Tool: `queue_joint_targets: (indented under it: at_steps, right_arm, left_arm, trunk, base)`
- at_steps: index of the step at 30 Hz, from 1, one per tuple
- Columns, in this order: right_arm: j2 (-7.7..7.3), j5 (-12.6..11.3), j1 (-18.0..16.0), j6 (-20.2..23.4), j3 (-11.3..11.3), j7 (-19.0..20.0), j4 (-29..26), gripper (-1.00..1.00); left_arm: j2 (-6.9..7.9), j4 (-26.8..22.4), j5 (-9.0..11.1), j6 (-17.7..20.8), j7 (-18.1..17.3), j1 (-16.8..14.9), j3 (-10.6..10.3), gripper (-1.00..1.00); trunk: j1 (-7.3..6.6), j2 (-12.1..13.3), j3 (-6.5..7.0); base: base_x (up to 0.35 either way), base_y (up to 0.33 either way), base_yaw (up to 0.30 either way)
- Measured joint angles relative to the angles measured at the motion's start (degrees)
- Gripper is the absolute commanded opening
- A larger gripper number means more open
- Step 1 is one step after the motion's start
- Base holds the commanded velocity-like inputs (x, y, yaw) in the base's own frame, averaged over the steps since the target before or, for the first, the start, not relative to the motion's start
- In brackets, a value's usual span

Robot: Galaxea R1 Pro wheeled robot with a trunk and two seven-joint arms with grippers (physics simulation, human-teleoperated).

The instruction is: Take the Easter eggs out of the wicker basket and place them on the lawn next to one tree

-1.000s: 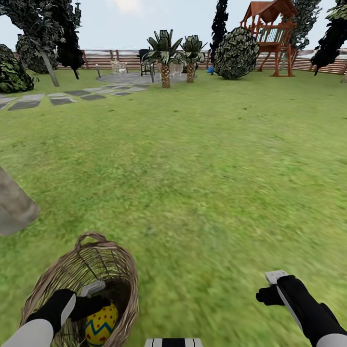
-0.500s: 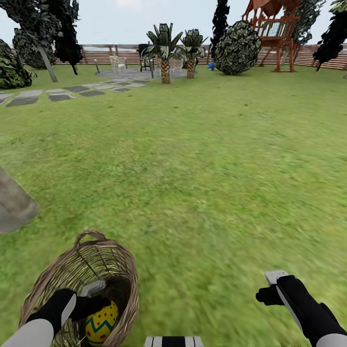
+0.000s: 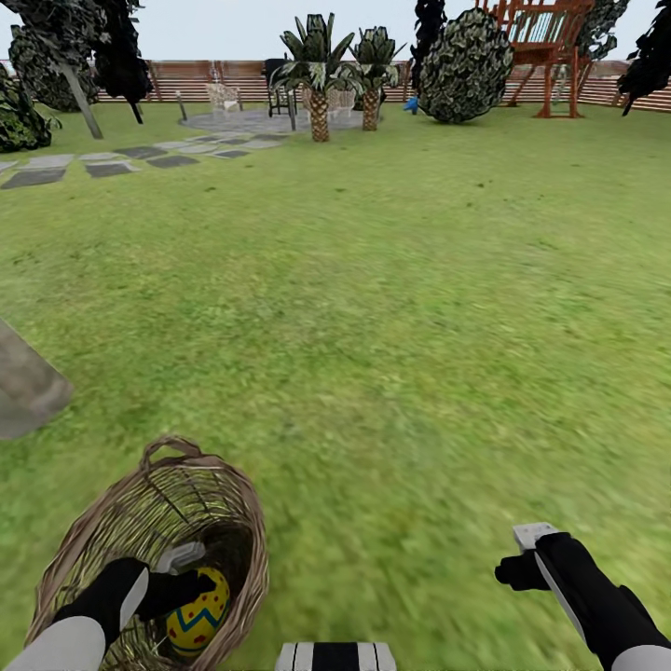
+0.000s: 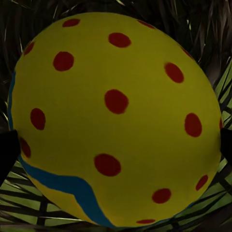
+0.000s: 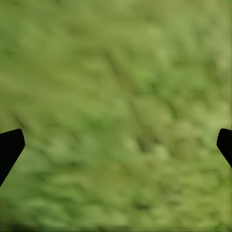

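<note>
My left end effector [image 3: 191, 580] is down inside the wicker basket [image 3: 112, 522], which stands on the lawn [image 3: 401, 308] close in front of me. One Easter egg [image 4: 116, 116], yellow with red dots and a blue zigzag, sits between its fingers; in the left wrist view the dark fingertips [image 4: 7, 150] show at both sides of the egg, so I judge they are clamped on it or very nearly, but I cannot tell for sure. My right end effector [image 5: 116, 145] hangs over bare grass with its fingers wide apart and holds nothing.

I think the step in hand is taking an egg out of the basket. The next move calls for a firm grip, a straight lift clear of the wicker rim, then a carry to the grey trunk [image 3: 28, 382] nearby at my left.
</note>
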Motion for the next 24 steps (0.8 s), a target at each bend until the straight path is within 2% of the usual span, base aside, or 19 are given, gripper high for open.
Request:
queue_joint_targets:
  at_steps: [3, 4, 24]
  right_arm:
    - [-0.01, 0.0, 0.0, 0.0, 0.0, 0.0, 0.0, 1.00]
    - [-0.01, 0.0, 0.0, 0.0, 0.0, 0.0, 0.0, 1.00]
    - [0.08, 0.0, 0.0, 0.0, 0.0, -0.1, 0.3, 1.00]
  left_arm:
    - [0.00, -0.2, 0.1, 0.0, 0.0, 0.0, 0.0, 1.00]
    - [-0.03, -0.1, 0.1, 0.0, 0.0, 0.0, 0.0, -1.00]
    - [0.03, 0.0, 0.3, 0.0, 0.0, 0.0, 0.0, -1.00]
  trunk:
    - [0.00, 0.0, 0.00]
    - [0.00, 0.0, 0.00]
    - [0.00, 0.0, 0.00]
  base:
    - [0.000, 0.000, 0.000]
    - [0.000, 0.000, 0.000]
    - [0.000, 0.000, 0.000]
